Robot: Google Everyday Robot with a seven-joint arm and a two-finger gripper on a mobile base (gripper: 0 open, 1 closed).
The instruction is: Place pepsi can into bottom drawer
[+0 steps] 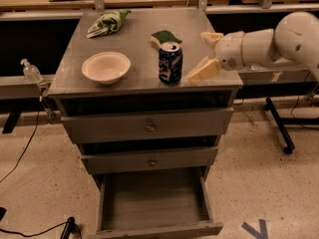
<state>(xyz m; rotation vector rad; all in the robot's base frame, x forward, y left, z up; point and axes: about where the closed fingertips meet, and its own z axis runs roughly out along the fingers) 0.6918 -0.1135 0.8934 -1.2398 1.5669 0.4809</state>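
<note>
One claw [207,54], seemingly agape; beside pepsi can [170,62]

Pepsi can [170,62]: small, dark blue with white and red markings, silver top with the tab showing. It stands upright on the tabletop [142,39], toward 4 o'clock from the tabletop's centre and close to the front edge. Nothing grips it.

Gripper [198,54]: at 3 o'clock of the can and level with it, jaws spread wide. The nearer jaw's tip is just beside the can's right side; I cannot tell whether they touch.

Bottom drawer [159,229]: lowest of three, grey, with a plain front panel. It is pulled well out toward 6 o'clock, below the can. The wide, shallow tray sits level, with its bare floor and side walls showing.
</note>
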